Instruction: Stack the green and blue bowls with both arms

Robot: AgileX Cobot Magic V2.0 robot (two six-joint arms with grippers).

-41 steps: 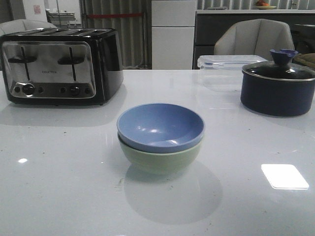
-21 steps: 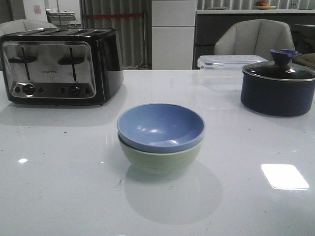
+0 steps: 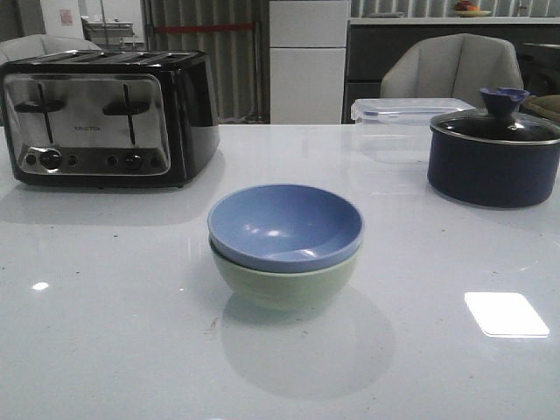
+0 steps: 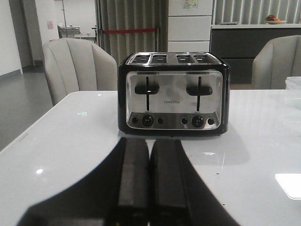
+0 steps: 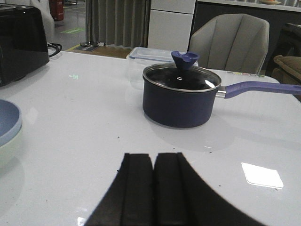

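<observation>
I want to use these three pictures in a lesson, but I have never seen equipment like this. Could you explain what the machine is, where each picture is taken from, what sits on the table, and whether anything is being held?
This is a robot with two arms, each ending in a gripper. The front picture looks forward over a white table. In its middle the blue bowl sits nested inside the green bowl, so the stack is made. Behind stand a toaster, a clear plastic box and a dark lidded pot.

The other two pictures come from cameras on the wrists. The dark shapes at the bottom edge are the left gripper, facing the toaster, and the right gripper, facing the pot. Both are closed with fingers together and hold nothing.
</observation>
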